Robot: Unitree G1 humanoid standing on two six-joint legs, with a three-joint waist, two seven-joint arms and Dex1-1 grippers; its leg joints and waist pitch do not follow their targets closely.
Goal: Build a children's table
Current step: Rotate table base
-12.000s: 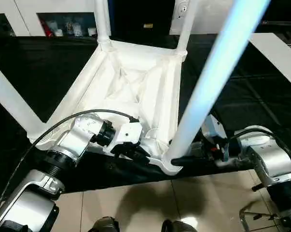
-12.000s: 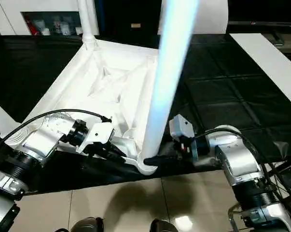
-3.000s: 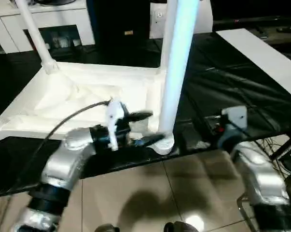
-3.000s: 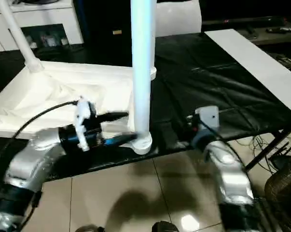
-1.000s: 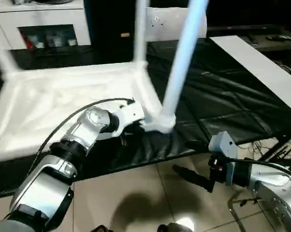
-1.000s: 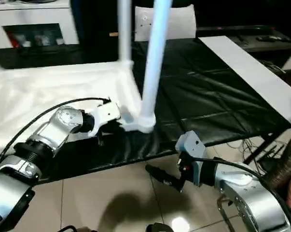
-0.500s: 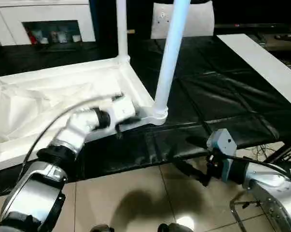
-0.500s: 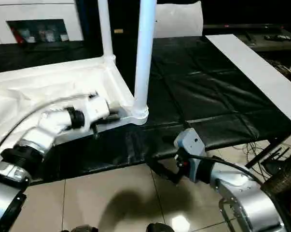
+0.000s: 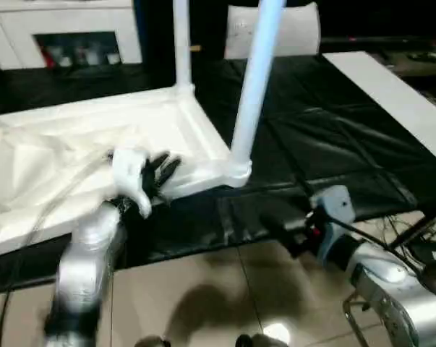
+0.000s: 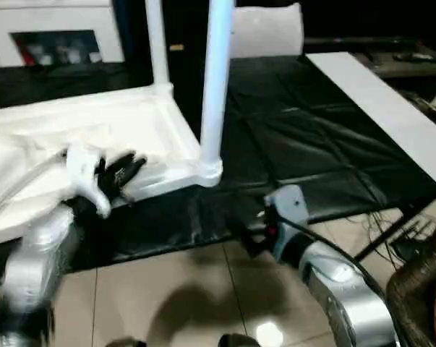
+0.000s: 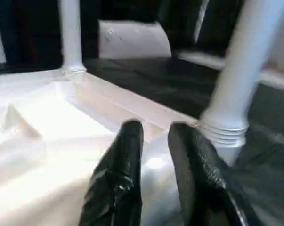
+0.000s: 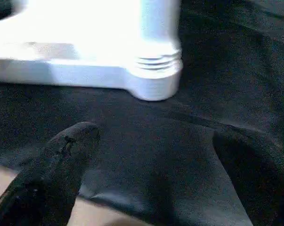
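Observation:
The children's table lies upside down on the black work table, its white ribbed tabletop [image 9: 58, 144] facing up. One white leg [image 9: 250, 94] stands in the near corner socket [image 9: 238, 172], and another leg [image 9: 181, 43] stands in the corner behind it. My left gripper [image 11: 156, 127] hovers over the tabletop's near rim, left of that socket. Its black fingers [image 9: 162, 170] stand a little apart with nothing between them. My right gripper [image 12: 156, 136] is wide open and empty at the work table's front edge, pointing at the socket [image 12: 156, 70].
Behind the black work table [image 9: 333, 144] stands a white glass-door cabinet [image 9: 73, 36]. A long white panel [image 9: 391, 94] lies along the table's right side. Tiled floor [image 9: 203, 296] shows below the front edge, with cables [image 9: 420, 231] at the right.
My left gripper has come off the tabletop's rim by the corner socket, drawn back to the left and parted its fingers. My right gripper has risen from over the floor to the table's front edge.

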